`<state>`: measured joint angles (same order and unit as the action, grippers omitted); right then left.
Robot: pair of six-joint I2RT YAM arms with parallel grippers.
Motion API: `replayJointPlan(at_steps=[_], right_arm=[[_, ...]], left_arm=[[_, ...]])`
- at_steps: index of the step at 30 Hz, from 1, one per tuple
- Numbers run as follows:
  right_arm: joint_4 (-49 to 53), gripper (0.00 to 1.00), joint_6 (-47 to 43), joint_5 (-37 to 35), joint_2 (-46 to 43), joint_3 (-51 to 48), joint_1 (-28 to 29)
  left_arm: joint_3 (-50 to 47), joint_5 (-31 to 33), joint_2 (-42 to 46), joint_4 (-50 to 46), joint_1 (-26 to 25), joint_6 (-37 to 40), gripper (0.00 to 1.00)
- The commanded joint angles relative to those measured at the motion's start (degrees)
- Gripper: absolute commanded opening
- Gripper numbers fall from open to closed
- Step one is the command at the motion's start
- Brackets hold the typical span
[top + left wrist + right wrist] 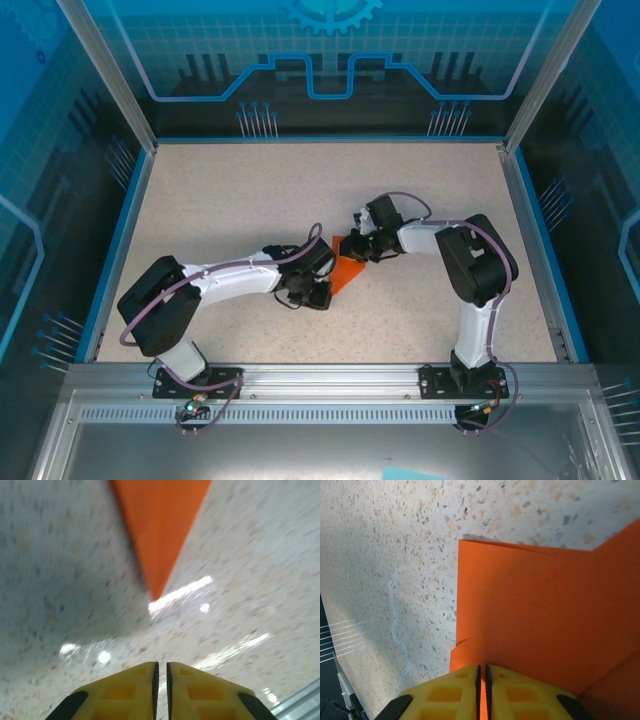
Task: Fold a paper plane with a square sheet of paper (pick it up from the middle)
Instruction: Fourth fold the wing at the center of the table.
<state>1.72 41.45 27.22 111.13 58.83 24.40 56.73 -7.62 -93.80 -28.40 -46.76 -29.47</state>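
Top external view: the paper plane (349, 270) lies flat near the middle of the speckled surface (260, 190), between the two arms. The right tool (362, 247) sits over its far end and the left tool (318, 293) is by its near, pointed end.

Left wrist view: the left tool's fingers (125, 690) stand almost together with a thin slit between them and nothing in it. The orange tip lies ahead, apart from them.

Right wrist view: the right tool's fingers (450, 690) are likewise nearly closed, directly over the folded orange sheet. Whether paper is pinched cannot be told.
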Motion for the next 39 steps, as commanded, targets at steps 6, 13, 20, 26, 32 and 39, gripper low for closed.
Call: replayJointPlan(at_steps=[6,13,20,26,32,39], right_arm=[[3.99,0.24,-1.54,0.0,-8.04,-2.17,-2.68],[6.75,0.31,-1.25,1.33,-10.44,-3.92,-3.86],[3.88,0.36,0.68,5.0,-7.09,-4.63,-3.73],[4.64,0.38,0.78,5.45,-4.51,-2.76,-3.27],[5.83,0.39,0.62,5.22,-2.42,-1.09,-2.62],[2.43,0.39,2.4,7.02,-1.38,-0.71,-2.08]], left_arm=[[5.11,-1.57,-2.7,5.16,5.27,1.0,0.2],[6.77,-3.26,-7.52,10.71,8.05,0.87,0.22],[6.9,-4.15,-11.05,12.38,9.55,1.55,0.22],[6.72,-4.24,-12.62,12.85,10.35,2.06,0.22],[6.82,-4.39,-12.88,12.95,10.64,2.53,0.2],[6.86,-4.42,-13.91,12.48,10.94,3.03,0.17]])
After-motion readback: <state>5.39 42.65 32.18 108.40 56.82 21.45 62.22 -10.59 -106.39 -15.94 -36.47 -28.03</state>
